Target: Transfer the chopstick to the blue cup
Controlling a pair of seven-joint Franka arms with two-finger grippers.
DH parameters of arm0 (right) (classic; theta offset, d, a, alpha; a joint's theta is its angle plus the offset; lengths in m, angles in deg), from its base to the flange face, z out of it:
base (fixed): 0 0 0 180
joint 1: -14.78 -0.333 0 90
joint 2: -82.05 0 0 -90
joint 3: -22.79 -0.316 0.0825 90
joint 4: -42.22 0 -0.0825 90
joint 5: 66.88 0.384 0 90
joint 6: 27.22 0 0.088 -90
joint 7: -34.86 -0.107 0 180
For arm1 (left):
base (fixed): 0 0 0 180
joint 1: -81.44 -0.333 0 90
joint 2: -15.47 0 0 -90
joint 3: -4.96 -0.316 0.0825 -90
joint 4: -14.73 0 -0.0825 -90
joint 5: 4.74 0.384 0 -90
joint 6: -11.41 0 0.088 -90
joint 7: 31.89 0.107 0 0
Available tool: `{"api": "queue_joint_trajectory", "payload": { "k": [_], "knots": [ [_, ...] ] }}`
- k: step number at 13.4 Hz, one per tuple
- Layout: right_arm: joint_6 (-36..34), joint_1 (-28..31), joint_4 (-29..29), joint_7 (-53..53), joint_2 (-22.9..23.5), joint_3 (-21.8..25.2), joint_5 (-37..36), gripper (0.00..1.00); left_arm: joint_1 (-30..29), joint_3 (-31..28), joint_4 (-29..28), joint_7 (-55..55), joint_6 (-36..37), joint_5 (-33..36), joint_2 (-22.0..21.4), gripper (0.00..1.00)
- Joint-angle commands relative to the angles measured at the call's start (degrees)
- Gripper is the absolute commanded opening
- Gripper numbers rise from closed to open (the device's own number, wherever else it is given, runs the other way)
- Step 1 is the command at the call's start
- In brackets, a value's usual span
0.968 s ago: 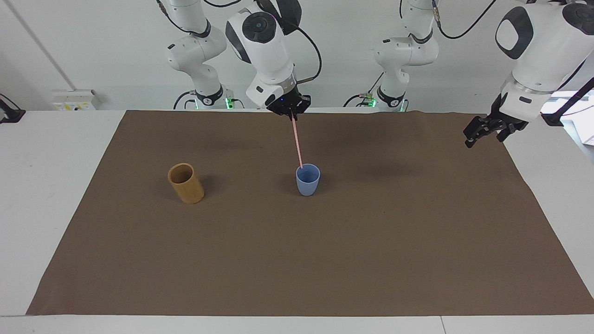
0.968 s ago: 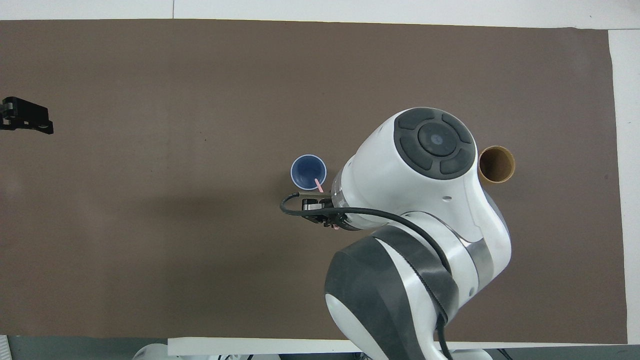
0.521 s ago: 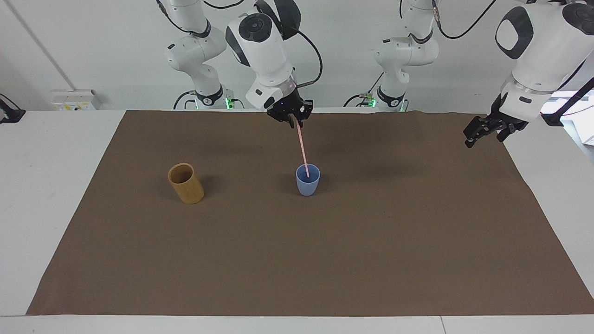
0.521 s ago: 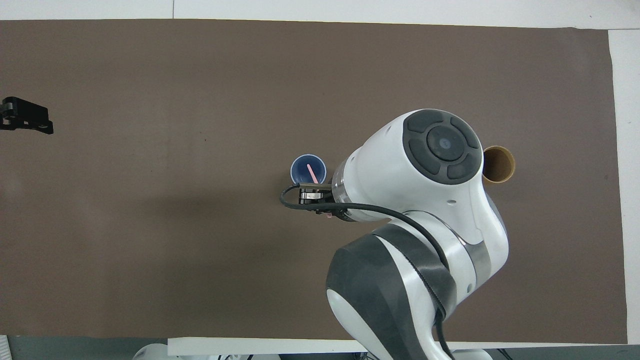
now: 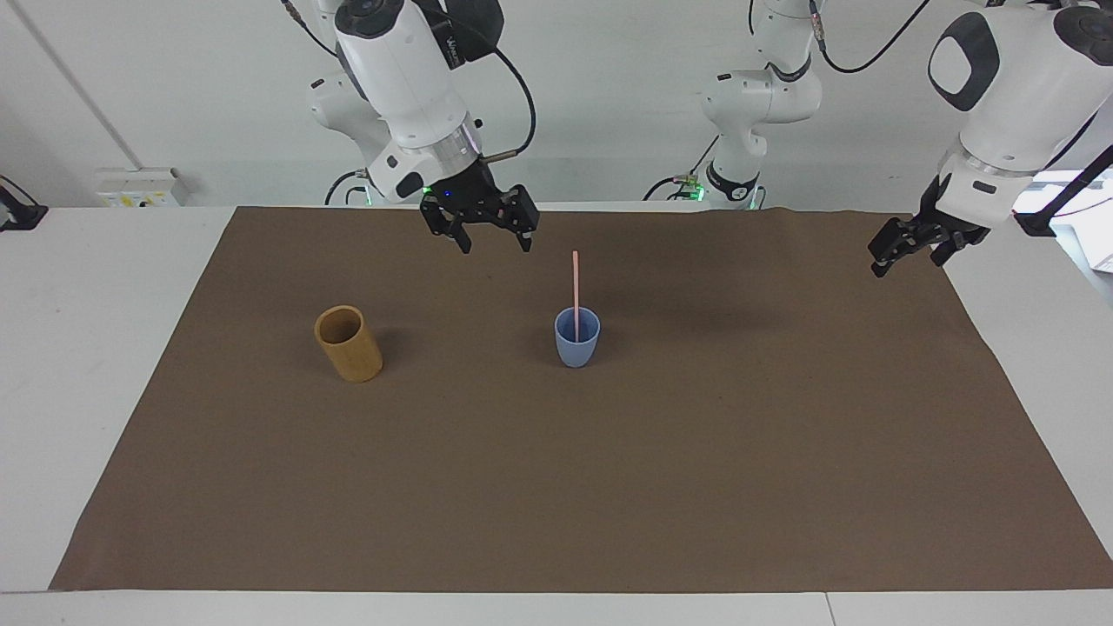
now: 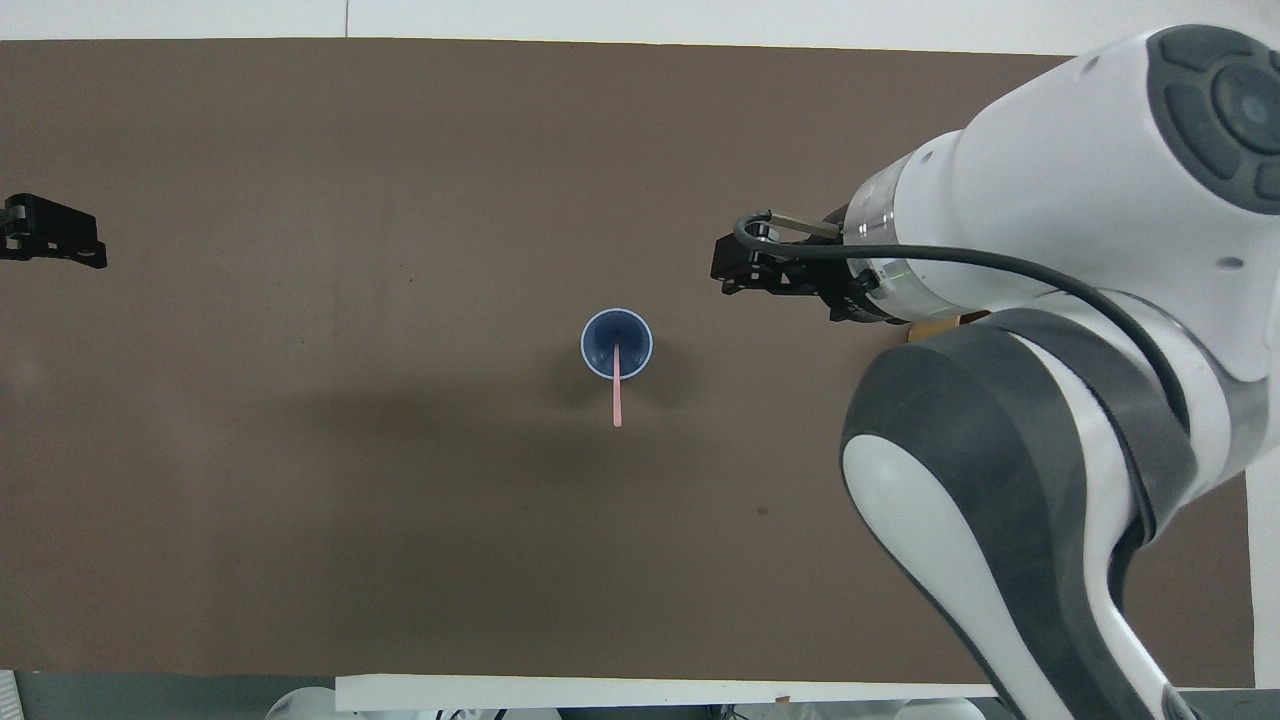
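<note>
The pale pink chopstick (image 5: 575,287) stands in the light blue cup (image 5: 576,348) near the middle of the mat, leaning on the rim, with nothing holding it. In the overhead view the chopstick (image 6: 617,395) sticks out of the blue cup (image 6: 598,340) toward the robots. My right gripper (image 5: 496,247) is open and empty, up in the air over the mat between the two cups; it also shows in the overhead view (image 6: 735,272). My left gripper (image 5: 904,261) is open and waits over the mat's edge at the left arm's end, also seen from overhead (image 6: 50,232).
A tan bamboo cup (image 5: 349,343) stands upright toward the right arm's end of the table, beside the blue cup; the right arm hides it from overhead. A brown mat (image 5: 609,478) covers most of the white table.
My right gripper opened and let go of the chopstick, which now stands in the blue cup. The gripper then moved away toward the bamboo cup. The left arm has not moved.
</note>
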Motion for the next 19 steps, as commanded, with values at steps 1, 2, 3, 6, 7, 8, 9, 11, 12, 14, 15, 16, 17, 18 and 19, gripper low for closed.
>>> {"api": "queue_joint_trajectory", "payload": {
  "k": [1, 2, 3, 6, 7, 8, 9, 11, 12, 14, 15, 16, 17, 18, 19],
  "knots": [
    [-6.3, 5.6, -3.5, 9.5, -0.8, 0.2, -5.8, 1.00, 0.2, -0.2, -1.0, 0.0, 0.3, 0.1, -0.9, 1.00],
    [-9.7, 9.4, -5.4, 14.3, -0.8, 0.2, -5.9, 1.00, 0.2, -0.2, -1.0, 0.0, 0.3, 0.1, -0.9, 1.00],
    [-14.2, 13.1, -7.7, 19.0, -1.0, 0.3, -6.2, 1.00, 0.2, -0.2, -1.0, 0.0, 0.3, 0.1, -0.9, 1.00],
    [-20.2, 20.4, -8.8, 28.9, -4.3, 0.4, -10.4, 1.00, 0.2, -0.2, -1.0, 0.0, 0.3, 0.1, -0.9, 1.00],
    [-21.6, 21.9, -8.9, 33.0, -5.0, 0.3, -12.8, 1.00, 0.2, -0.2, -1.0, 0.0, 0.3, 0.1, -0.9, 1.00],
    [-22.1, 23.1, -8.4, 37.6, -5.3, 0.4, -15.2, 1.00, 0.2, -0.2, -1.0, 0.0, 0.3, 0.1, -0.9, 1.00],
    [-23.0, 24.5, -8.5, 40.4, -5.2, 0.4, -15.3, 1.00, 0.2, -0.2, -1.0, 0.0, 0.3, 0.1, -0.9, 1.00],
    [-23.6, 24.9, -8.3, 40.5, -5.2, 0.0, -15.0, 1.00, 0.2, -0.2, -1.0, 0.0, 0.3, 0.1, -0.9, 1.00],
    [-23.6, 25.1, -8.4, 40.5, -5.2, 0.0, -15.0, 1.00, 0.2, -0.2, -1.0, 0.0, 0.3, 0.1, -0.9, 1.00],
    [-23.4, 26.5, -8.0, 40.6, -5.2, -0.2, -14.6, 1.00, 0.2, -0.2, -1.0, 0.0, 0.3, 0.1, -0.9, 1.00],
    [-23.4, 28.4, -7.9, 40.6, -5.0, -0.8, -13.1, 1.00, 0.2, -0.2, -1.0, 0.0, 0.3, 0.1, -0.9, 1.00],
    [-23.6, 33.3, -7.9, 40.5, -5.1, -5.8, -12.6, 1.00, 0.2, -0.2, -1.0, 0.0, 0.3, 0.1, -0.9, 1.00],
    [-23.5, 36.6, -7.9, 40.5, -5.2, -10.3, -13.2, 1.00, 0.2, -0.2, -1.0, 0.0, 0.3, 0.1, -0.9, 1.00],
    [-23.6, 36.1, -7.9, 40.4, -5.3, -10.1, -13.4, 1.00, 0.4, -0.1, -0.7, 0.1, -1.4, -0.4, -0.7, 1.00],
    [-23.6, 35.2, -7.9, 40.3, -5.3, -9.4, -13.4, 1.00, 1.1, 0.0, -0.7, 0.2, -3.3, -0.5, -0.5, 1.00]
  ]
}}
